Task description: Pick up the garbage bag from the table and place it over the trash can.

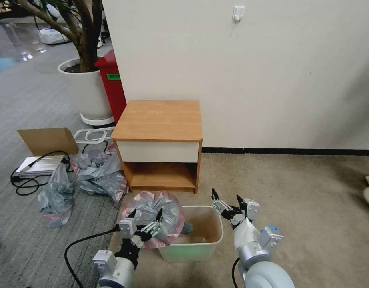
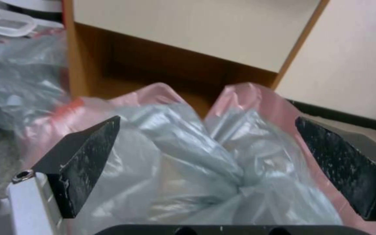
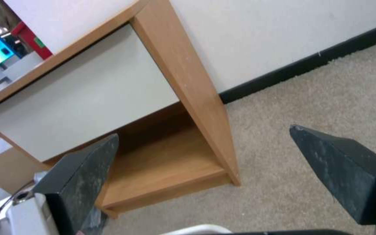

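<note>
The garbage bag [image 1: 147, 205], translucent grey with a pink-red rim, is bunched over the left end of the cream trash can [image 1: 214, 232], which stands on the carpet in front of the table [image 1: 158, 118]. My left gripper [image 1: 146, 213] is open, its fingers standing on either side of the bag without pinching it. The left wrist view shows the crumpled garbage bag [image 2: 196, 153] between the spread left gripper [image 2: 207, 120], with the table [image 2: 188, 29] behind. My right gripper [image 1: 226, 197] is open and holds nothing, hovering above the can's right rim; the right gripper [image 3: 204, 132] faces the table [image 3: 88, 98].
Duller grey-and-pink bags [image 1: 100, 172] lie on the floor left of the table, beside a cardboard sheet [image 1: 48, 140] and a white device with black cables [image 1: 36, 164]. A red bin [image 1: 112, 84] and white planter [image 1: 86, 88] stand behind. Open carpet [image 1: 296, 200] stretches to the right.
</note>
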Available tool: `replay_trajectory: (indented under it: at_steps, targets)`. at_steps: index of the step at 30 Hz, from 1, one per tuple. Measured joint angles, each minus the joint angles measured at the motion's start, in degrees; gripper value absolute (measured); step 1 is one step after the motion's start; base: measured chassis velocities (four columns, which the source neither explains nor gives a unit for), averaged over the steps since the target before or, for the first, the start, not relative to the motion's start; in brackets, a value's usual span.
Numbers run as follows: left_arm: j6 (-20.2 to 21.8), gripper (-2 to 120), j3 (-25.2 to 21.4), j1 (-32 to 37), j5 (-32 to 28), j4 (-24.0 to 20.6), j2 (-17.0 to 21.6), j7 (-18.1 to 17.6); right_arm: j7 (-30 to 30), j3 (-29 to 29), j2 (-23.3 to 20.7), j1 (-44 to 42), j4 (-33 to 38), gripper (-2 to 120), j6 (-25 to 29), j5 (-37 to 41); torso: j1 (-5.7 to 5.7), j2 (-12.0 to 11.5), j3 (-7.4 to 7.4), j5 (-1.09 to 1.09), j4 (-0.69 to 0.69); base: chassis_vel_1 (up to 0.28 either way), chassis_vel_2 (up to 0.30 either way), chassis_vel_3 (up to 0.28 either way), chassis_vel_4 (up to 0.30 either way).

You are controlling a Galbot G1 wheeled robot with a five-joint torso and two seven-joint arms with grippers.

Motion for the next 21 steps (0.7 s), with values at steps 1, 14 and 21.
replay_trajectory:
  at_steps: [1,14,21]
  targets:
    - [0.36,100,0.03,0.03,0.19,-0.14,-0.02,-0.49,-0.02,0.00,-0.04,-0.07,-0.04,100,0.04,-0.01,0.00,0.00,0.00,0.00,0.00,0.000,0.000,0.000,0.000]
    - [7.07,99,1.16,-0.80,3.35,1.69,-0.67,-3.19,-0.08,1.95,-0.10,-0.75,0.96,100,1.17,0.09,0.00,0.00,0.00,-0.01,0.00,0.000,0.000,0.000,0.000]
    - [6.89,99,1.76,-1.05,4.14,2.19,-1.09,-3.79,-0.08,2.31,0.01,-1.08,1.53,100,1.33,0.13,0.00,0.00,0.00,-0.01,0.00,0.000,0.000,0.000,0.000]
